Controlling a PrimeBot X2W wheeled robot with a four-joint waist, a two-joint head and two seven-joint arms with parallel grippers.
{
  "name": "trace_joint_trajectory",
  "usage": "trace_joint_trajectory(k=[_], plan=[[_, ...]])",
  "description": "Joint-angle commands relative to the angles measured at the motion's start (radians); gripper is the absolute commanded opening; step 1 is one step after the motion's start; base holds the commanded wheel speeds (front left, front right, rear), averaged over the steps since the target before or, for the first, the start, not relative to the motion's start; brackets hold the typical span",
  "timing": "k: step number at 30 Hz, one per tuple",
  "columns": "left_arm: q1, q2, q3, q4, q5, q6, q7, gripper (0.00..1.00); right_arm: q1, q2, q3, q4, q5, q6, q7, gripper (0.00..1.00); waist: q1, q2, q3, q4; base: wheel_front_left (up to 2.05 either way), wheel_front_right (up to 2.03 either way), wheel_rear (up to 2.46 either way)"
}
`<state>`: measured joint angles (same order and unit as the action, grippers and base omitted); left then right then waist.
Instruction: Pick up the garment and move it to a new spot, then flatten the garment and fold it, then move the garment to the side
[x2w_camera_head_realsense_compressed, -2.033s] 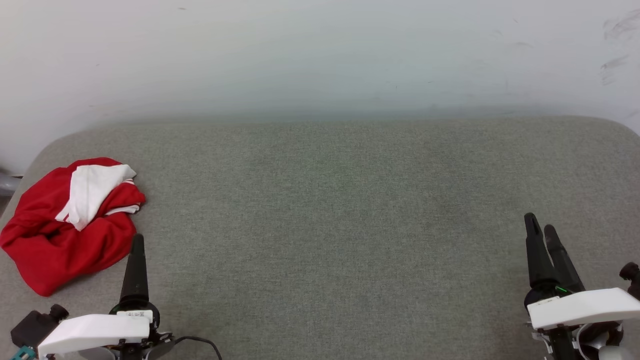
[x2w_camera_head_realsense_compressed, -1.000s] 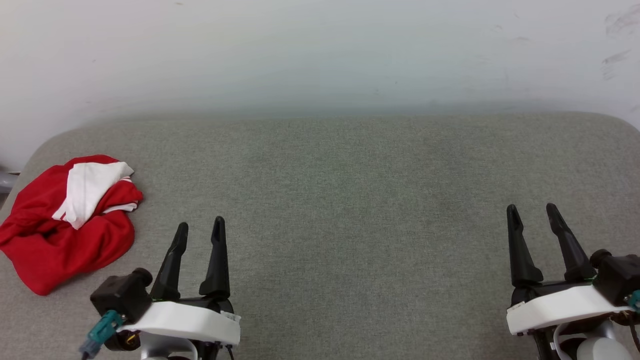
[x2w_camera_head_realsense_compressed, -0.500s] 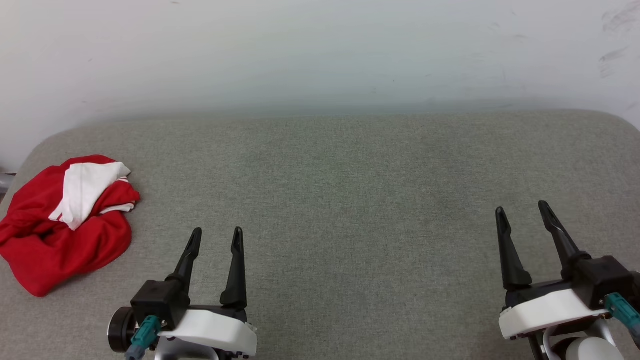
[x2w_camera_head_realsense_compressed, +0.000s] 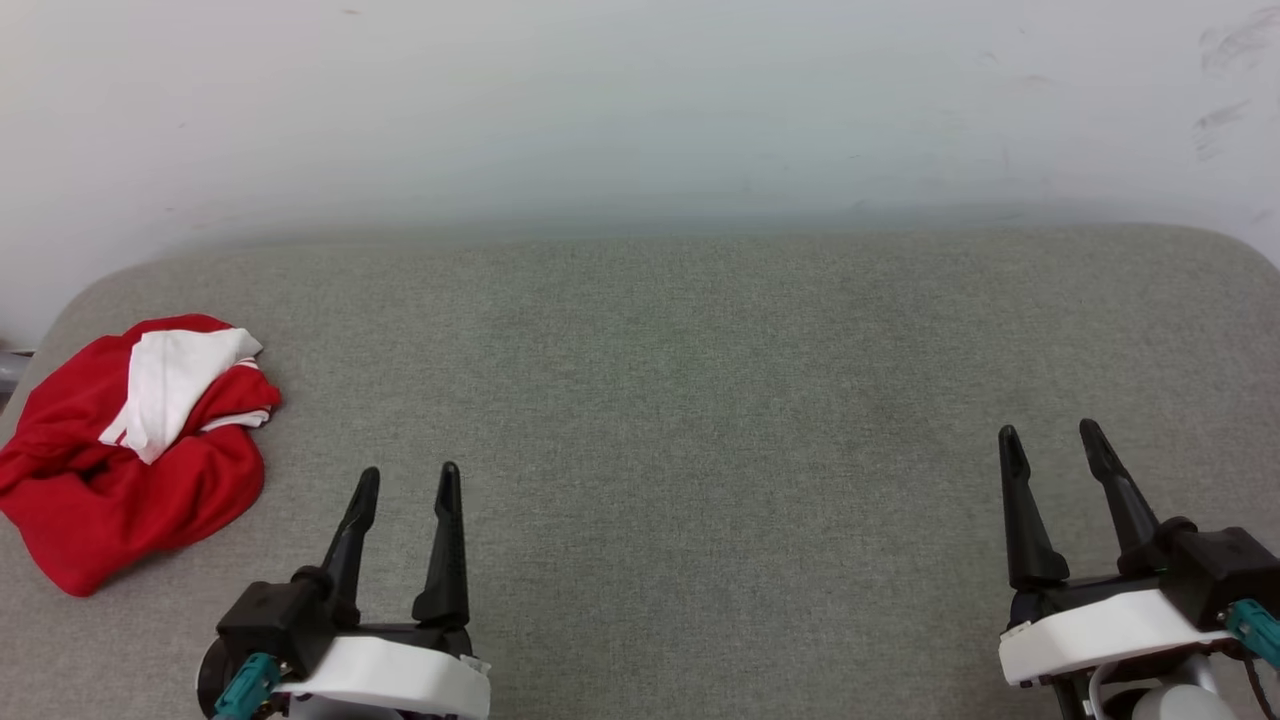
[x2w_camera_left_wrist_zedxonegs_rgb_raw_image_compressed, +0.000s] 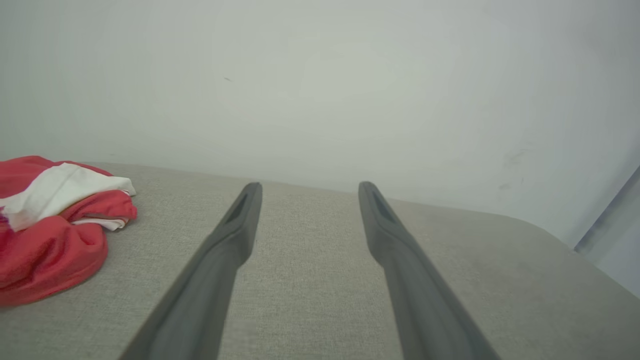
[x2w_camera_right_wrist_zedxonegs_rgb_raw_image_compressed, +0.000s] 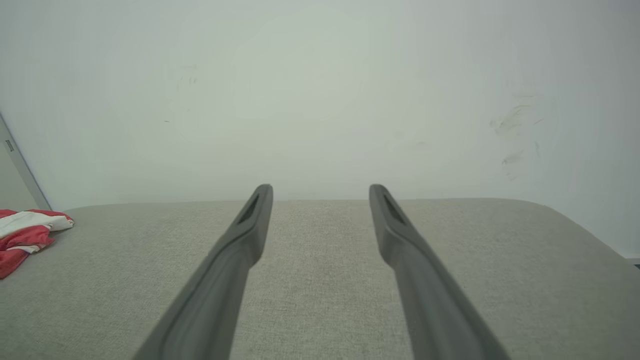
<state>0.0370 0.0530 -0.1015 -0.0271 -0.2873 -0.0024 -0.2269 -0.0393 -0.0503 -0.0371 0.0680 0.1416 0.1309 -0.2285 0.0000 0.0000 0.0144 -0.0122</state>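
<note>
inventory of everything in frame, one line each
garment: 1, red with white, crumpled at the pad's left end
pad: 1, grey fabric, fills the foreground and runs back to the wall
wall: 1, off-white with faint scuffs, behind the pad
left gripper: 1, black and white, lower left, open, just right of the garment, not touching it
right gripper: 1, black and white, lower right, open, over bare pad

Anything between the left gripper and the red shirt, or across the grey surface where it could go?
Nothing visible does. The open left gripper sits apart from the crumpled shirt, with bare grey surface between them, and that surface stretches unbroken across to the right gripper.
</note>
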Motion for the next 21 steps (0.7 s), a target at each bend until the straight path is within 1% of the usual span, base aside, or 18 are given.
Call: trace_joint_trajectory(k=[1,2,8,10,13,16,19,21], plan=[[0.007,-0.001,0.01,-0.006,0.01,-0.008,-0.009,1.0,0.004,0.0,0.007,0.002,-0.003,0.0,-0.008,1.0,0.0,0.0,-0.001,0.0,0.0,0.0,0.0],[0.011,-0.002,0.015,-0.004,0.012,-0.015,-0.01,1.0,0.005,0.0,0.009,0.008,0.002,0.0,-0.01,1.0,0.0,0.0,-0.002,0.0,0.0,0.0,0.0],[0.018,-0.003,0.014,0.008,0.0,-0.021,-0.02,1.0,0.003,0.0,0.012,0.025,-0.009,0.0,-0.018,1.0,0.0,0.0,-0.004,-0.001,0.0,0.0,0.0],[0.021,-0.003,0.007,0.023,0.018,-0.022,-0.023,1.0,0.002,0.0,0.015,0.032,-0.016,0.0,-0.022,1.0,0.0,0.0,-0.006,-0.002,0.0,0.0,0.0],[0.017,-0.003,-0.008,0.039,0.083,-0.028,-0.029,1.0,0.002,0.0,0.017,0.042,-0.035,0.0,-0.03,1.0,0.0,0.0,-0.007,-0.004,0.0,0.0,0.0],[0.017,-0.003,-0.013,0.042,0.102,-0.018,-0.034,1.0,-0.001,0.0,0.017,0.048,-0.053,0.0,-0.033,1.0,0.0,0.0,-0.008,-0.005,0.0,0.0,0.0],[0.02,-0.003,-0.01,0.038,0.09,-0.015,-0.04,1.0,-0.005,0.0,0.018,0.05,-0.052,0.0,-0.038,1.0,0.0,0.0,-0.007,-0.007,0.0,0.0,0.0],[0.019,-0.003,-0.002,0.043,0.063,-0.02,-0.04,1.0,-0.006,0.0,0.021,0.057,-0.025,0.0,-0.037,1.0,0.0,0.0,-0.006,-0.008,0.0,0.0,0.0]])
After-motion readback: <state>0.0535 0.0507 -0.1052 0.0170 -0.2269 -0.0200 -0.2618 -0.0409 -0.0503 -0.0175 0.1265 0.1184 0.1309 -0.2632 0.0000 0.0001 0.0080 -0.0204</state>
